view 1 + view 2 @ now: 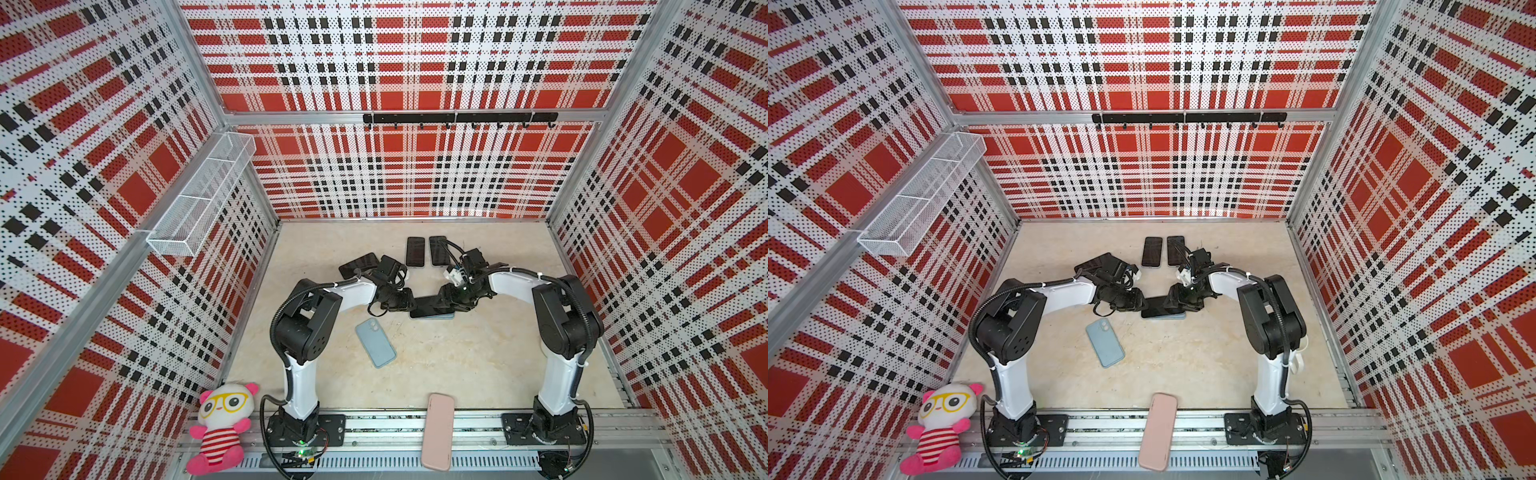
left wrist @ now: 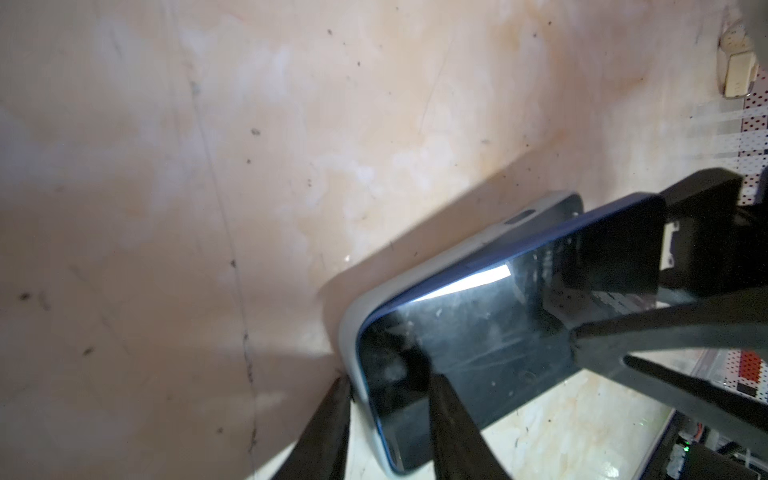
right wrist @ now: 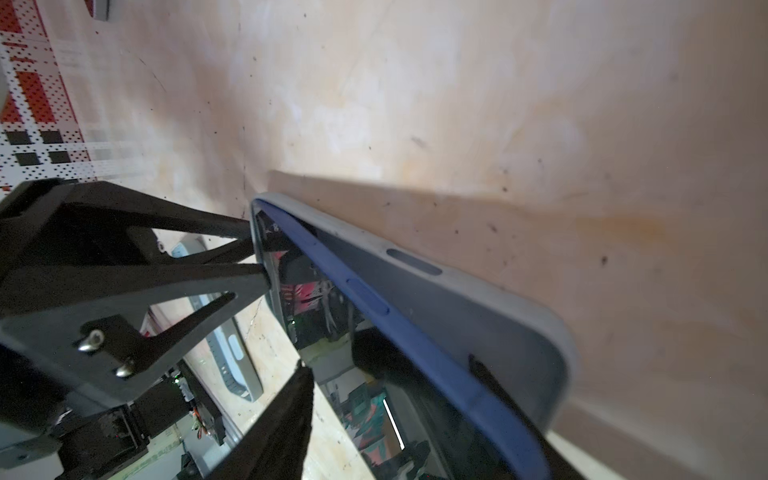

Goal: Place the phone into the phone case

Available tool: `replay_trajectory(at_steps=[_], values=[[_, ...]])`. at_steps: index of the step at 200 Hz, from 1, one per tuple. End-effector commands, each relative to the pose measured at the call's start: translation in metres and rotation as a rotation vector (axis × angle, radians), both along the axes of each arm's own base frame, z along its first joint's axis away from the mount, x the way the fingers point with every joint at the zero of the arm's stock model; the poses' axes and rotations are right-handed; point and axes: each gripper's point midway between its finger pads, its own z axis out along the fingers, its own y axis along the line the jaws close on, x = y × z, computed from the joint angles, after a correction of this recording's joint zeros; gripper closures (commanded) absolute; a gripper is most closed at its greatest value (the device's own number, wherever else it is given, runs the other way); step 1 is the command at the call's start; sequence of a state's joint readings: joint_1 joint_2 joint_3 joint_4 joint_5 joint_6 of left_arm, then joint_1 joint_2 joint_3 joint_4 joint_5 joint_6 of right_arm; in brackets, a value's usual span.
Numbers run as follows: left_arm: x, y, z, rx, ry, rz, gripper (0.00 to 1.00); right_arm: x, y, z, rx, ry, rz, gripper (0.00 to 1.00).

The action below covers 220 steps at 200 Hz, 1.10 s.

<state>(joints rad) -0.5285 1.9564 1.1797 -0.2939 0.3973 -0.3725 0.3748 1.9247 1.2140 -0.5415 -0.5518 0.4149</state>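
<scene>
By the tabletop's 7 o'clock corner sits a plush panda. Mid-tabletop, the left claw is at the 9 o'clock end of the phone with its fingers apart. One rests on the screen and the other is against the outer rim of the grey-blue phone case; whether they pinch, I cannot tell. The phone lies screen-up with only its 9 o'clock end in that case, the other end raised above the case. At its 3 o'clock end the right claw straddles the phone's width, a finger at each long edge. Squeezing or loose, I cannot tell.
</scene>
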Motion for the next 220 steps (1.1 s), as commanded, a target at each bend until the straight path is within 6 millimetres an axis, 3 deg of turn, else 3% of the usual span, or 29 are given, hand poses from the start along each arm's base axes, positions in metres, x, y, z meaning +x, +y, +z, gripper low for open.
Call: replay_trajectory(at_steps=[1,60,109,151,173,220], values=[[-0.008,0.012,-0.031,0.100,0.040,-0.005,0.64,-0.004,-0.014,0.013,-0.103,-0.020,0.014,0.38],[-0.011,0.009,-0.034,0.109,0.040,-0.016,0.65,-0.008,-0.033,0.003,-0.229,-0.006,0.011,0.37],[-0.012,0.005,-0.032,0.082,0.050,-0.025,0.65,-0.002,-0.031,0.031,-0.212,-0.056,0.012,0.36],[-0.016,-0.006,-0.024,0.006,0.066,-0.042,0.65,-0.003,-0.039,0.037,-0.264,-0.051,0.009,0.37],[-0.018,-0.014,-0.014,-0.042,0.050,-0.063,0.65,-0.004,-0.051,0.031,-0.313,-0.038,-0.006,0.39],[-0.021,-0.011,-0.023,0.014,0.057,-0.055,0.64,-0.016,-0.058,0.012,-0.321,0.004,-0.004,0.55]])
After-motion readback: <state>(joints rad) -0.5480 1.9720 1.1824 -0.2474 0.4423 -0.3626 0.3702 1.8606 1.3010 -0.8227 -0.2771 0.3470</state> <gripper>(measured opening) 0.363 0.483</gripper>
